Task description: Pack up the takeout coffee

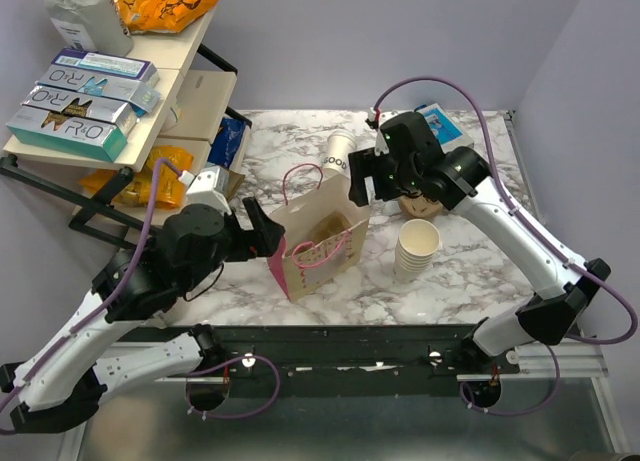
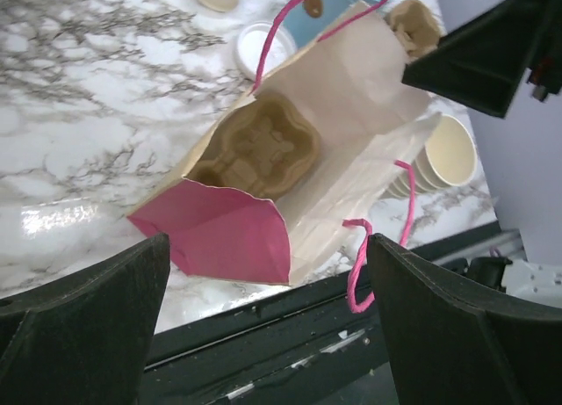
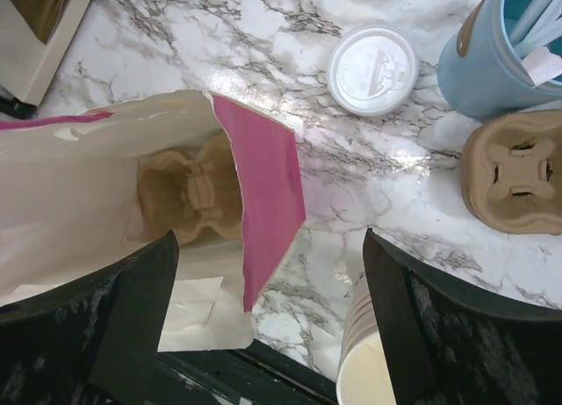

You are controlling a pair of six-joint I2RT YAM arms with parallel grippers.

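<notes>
The takeout coffee (image 1: 338, 153), a white lidded cup with dark lettering, stands on the marble behind the bag; its lower end shows at the top edge in the right wrist view and in the left wrist view (image 2: 263, 49). A paper bag (image 1: 300, 266) with pink sides stands open at mid-table, a brown cup carrier (image 3: 193, 194) at its bottom. My right gripper (image 3: 270, 247) hangs open over the bag's right edge, holding nothing. My left gripper (image 2: 268, 247) is open beside the bag's left, near side (image 2: 228, 229), with a pink handle loop by its right finger.
A stack of lidless cream cups (image 1: 417, 249) stands right of the bag. Behind it are a second brown carrier (image 3: 518, 172) and a light-blue mug (image 3: 492, 62) with white sticks. A shelf of boxes and snack bags (image 1: 90, 101) fills the left. The black table rail (image 1: 330, 336) runs along the front.
</notes>
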